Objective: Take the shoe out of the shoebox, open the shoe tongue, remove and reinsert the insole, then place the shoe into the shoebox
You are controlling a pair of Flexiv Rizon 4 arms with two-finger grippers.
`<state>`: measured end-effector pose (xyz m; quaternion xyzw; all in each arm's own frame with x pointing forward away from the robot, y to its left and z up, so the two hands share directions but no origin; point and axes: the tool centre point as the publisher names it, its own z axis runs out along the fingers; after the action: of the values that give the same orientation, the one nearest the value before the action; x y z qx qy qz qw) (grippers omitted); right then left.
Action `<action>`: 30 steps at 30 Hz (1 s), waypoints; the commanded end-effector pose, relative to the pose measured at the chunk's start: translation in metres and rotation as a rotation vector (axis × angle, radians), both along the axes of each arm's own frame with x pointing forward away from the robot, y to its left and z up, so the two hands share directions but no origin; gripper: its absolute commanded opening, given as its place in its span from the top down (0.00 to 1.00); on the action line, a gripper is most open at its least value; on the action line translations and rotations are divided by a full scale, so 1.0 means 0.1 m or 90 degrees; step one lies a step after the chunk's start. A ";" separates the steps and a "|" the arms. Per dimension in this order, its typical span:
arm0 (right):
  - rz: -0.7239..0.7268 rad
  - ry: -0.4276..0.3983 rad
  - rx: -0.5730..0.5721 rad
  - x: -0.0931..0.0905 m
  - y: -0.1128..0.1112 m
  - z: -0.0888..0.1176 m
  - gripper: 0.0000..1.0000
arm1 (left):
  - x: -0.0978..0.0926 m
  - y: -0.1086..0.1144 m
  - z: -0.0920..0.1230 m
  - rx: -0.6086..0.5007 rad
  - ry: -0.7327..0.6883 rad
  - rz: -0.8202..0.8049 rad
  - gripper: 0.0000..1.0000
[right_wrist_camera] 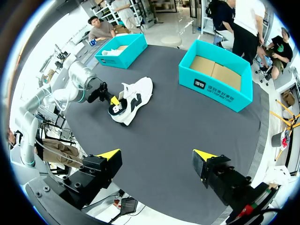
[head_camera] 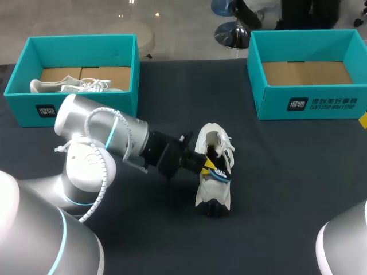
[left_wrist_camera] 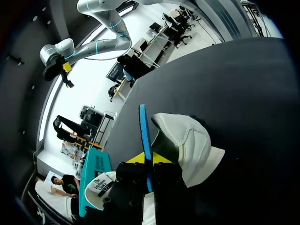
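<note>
Yellow-tipped fingers (left_wrist_camera: 133, 159) of the left gripper (left_wrist_camera: 151, 160) stand almost together, pinching a thin blue foam insole (left_wrist_camera: 145, 133) held on edge between them. Its far end reaches to the mouth of the white-and-black sneaker (left_wrist_camera: 187, 140) just ahead. That sneaker stands upright near the middle of the dark cloth-covered table (head_camera: 287, 189), out of both boxes. So the insole step looks to be the one in hand, though whether the insole is coming out or going back in I cannot tell. The next move calls for keeping the insole lined up with the shoe's opening, since the shoe lies loose and could slide. Further off, the right gripper (right_wrist_camera: 157, 155) hangs high over the table's near edge with its fingers spread wide, holding nothing. The teal cardboard shoebox (head_camera: 309, 97) at the far right is free to take the shoe, while the matching teal box (head_camera: 80, 44) at the far left holds another pale shoe (head_camera: 69, 86).
</note>
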<state>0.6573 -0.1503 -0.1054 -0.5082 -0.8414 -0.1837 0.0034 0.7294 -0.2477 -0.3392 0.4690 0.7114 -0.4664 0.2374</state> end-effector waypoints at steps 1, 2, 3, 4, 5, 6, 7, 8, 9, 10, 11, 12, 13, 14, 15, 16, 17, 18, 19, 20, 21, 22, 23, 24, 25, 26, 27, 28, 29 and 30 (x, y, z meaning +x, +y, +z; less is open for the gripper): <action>0.001 0.004 -0.001 0.03 0.00 0.01 0.00 | 0.08 -0.02 -0.05 0.010 -0.004 0.000 1.00; 0.001 0.004 -0.001 0.03 0.00 0.01 0.00 | 0.10 -0.02 -0.07 0.013 -0.006 0.002 1.00; 0.001 0.004 -0.001 0.03 0.00 0.01 0.00 | 0.12 -0.02 -0.08 0.015 -0.006 0.004 1.00; 0.001 0.004 -0.001 0.03 0.00 0.01 0.00 | 0.13 -0.02 -0.09 0.017 -0.006 0.005 1.00; 0.001 0.004 -0.001 0.03 0.00 0.01 0.00 | 0.15 -0.02 -0.11 0.019 -0.006 0.007 1.00; 0.001 0.004 -0.001 0.03 0.00 0.01 0.00 | 0.16 -0.02 -0.13 0.022 -0.007 0.009 1.00; 0.001 0.004 -0.001 0.03 0.00 0.01 0.00 | 0.18 -0.03 -0.14 0.025 -0.008 0.011 1.00; 0.001 0.004 -0.001 0.03 0.00 0.01 0.00 | 0.19 -0.03 -0.16 0.026 -0.009 0.012 1.00; 0.001 0.004 -0.001 0.03 0.00 0.01 0.00 | 0.21 -0.03 -0.17 0.027 -0.008 0.015 1.00; 0.001 0.004 -0.001 0.03 0.00 0.01 0.00 | 0.22 -0.02 -0.18 0.030 -0.010 0.018 1.00; 0.001 0.004 -0.001 0.03 0.00 0.01 0.00 | 0.22 -0.02 -0.19 0.032 -0.009 0.020 1.00; 0.001 0.004 -0.001 0.03 0.00 0.01 0.00 | 0.22 -0.02 -0.20 0.033 -0.008 0.021 1.00; 0.001 0.004 -0.001 0.03 0.00 0.01 0.00 | 0.22 -0.01 -0.21 0.034 -0.007 0.021 1.00; 0.001 0.004 -0.001 0.03 0.00 0.01 0.00 | 0.20 -0.01 -0.23 0.037 -0.005 0.019 1.00; 0.001 0.004 -0.001 0.03 0.00 0.01 0.00 | 0.19 -0.01 -0.24 0.038 -0.004 0.019 1.00; 0.001 0.004 -0.001 0.03 0.00 0.01 0.00 | 0.18 0.00 -0.25 0.039 -0.002 0.018 1.00; 0.001 0.004 -0.001 0.03 0.00 0.01 0.00 | 0.17 0.00 -0.25 0.040 -0.002 0.017 1.00; 0.001 0.004 -0.001 0.03 0.00 0.01 0.00 | 0.16 0.00 -0.25 0.040 -0.002 0.017 1.00; 0.001 0.004 -0.001 0.03 0.00 0.01 0.00 | 0.16 0.01 -0.25 0.040 -0.001 0.017 1.00; 0.001 0.004 -0.001 0.03 0.00 0.01 0.00 | 0.15 0.01 -0.23 0.039 -0.001 0.016 1.00; 0.001 0.004 -0.001 0.03 0.00 0.01 0.00 | 0.15 0.01 -0.22 0.037 0.001 0.016 0.87; 0.001 0.004 -0.001 0.03 0.00 0.01 0.00 | 0.15 0.02 -0.20 0.035 0.000 0.016 0.86; 0.001 0.004 -0.001 0.03 0.00 0.01 0.00 | 0.14 0.02 -0.18 0.032 -0.001 0.017 0.85; 0.001 0.004 -0.001 0.03 0.00 0.01 0.00 | 0.14 0.02 -0.16 0.029 0.000 0.018 0.75; 0.001 0.004 -0.001 0.03 0.00 0.01 0.00 | 0.13 0.02 -0.14 0.026 -0.002 0.018 0.71; 0.001 0.004 -0.001 0.03 0.00 0.01 0.00 | 0.13 0.02 -0.12 0.023 -0.002 0.018 0.70; 0.001 0.004 -0.001 0.03 0.00 0.01 0.00 | 0.12 0.02 -0.10 0.018 -0.001 0.017 0.69; 0.001 0.004 -0.001 0.03 0.00 0.01 0.00 | 0.12 0.02 -0.08 0.014 -0.002 0.017 0.69; 0.001 0.004 -0.001 0.03 0.00 0.01 0.00 | 0.11 0.02 -0.07 0.013 -0.005 0.017 0.70; 0.001 0.004 -0.001 0.03 0.00 0.01 0.00 | 0.10 0.02 -0.06 0.010 -0.004 0.017 0.71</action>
<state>0.6571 -0.1503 -0.1057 -0.5083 -0.8413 -0.1840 0.0034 0.7440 -0.2493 -0.3459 0.4641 0.7216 -0.4546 0.2390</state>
